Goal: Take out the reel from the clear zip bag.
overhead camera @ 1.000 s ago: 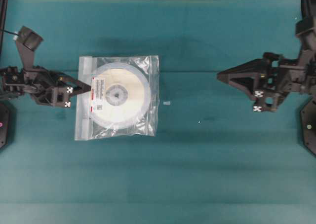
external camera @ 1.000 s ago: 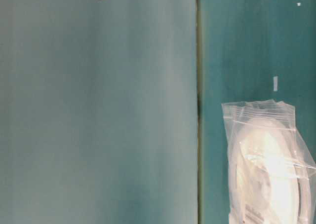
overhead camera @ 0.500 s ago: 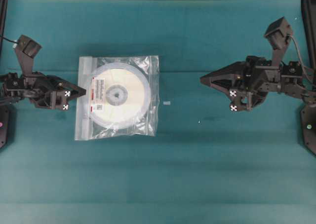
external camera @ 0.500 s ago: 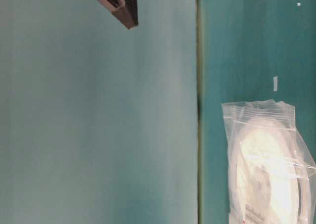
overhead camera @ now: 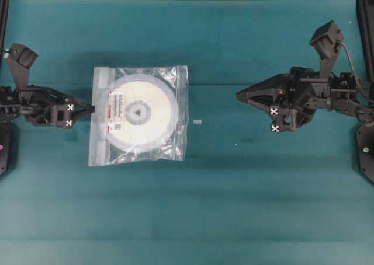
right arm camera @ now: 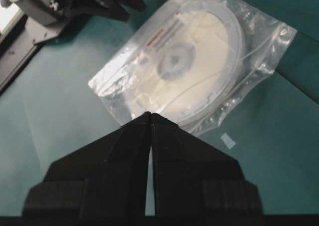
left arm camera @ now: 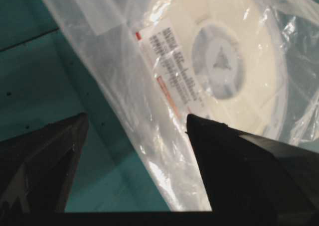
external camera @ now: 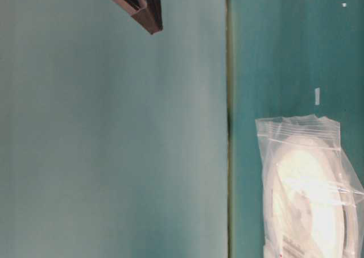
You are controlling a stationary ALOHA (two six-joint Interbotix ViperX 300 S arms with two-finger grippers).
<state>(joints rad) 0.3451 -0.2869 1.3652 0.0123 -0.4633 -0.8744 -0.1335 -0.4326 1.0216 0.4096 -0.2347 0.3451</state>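
Overhead view: the clear zip bag (overhead camera: 139, 115) lies flat on the teal table (overhead camera: 234, 206), left of centre, its whitish zip strip along the left edge. The reel (overhead camera: 139, 112) is fully inside the bag, label toward the zip side. The left gripper (overhead camera: 87, 108) points at the zip edge from just beside it; contact cannot be confirmed from here. The right gripper (overhead camera: 241, 95) sits well apart from the bag on the right, its tips drawn to a single point. A small pale scrap (overhead camera: 198, 122) lies on the table between the bag and the right gripper. Table-level view: the bag (external camera: 307, 178) with the reel (external camera: 310, 201) inside rests on the table surface; one dark gripper tip (external camera: 149, 16) shows at the top edge, above the surface. Left wrist view: the jaws stand wide apart with nothing between them, and the bag's zip edge (left arm camera: 149, 131) lies just ahead. Right wrist view: the right gripper (right arm camera: 150, 117) has its jaws pressed together, empty, aimed toward the bag (right arm camera: 199, 56).
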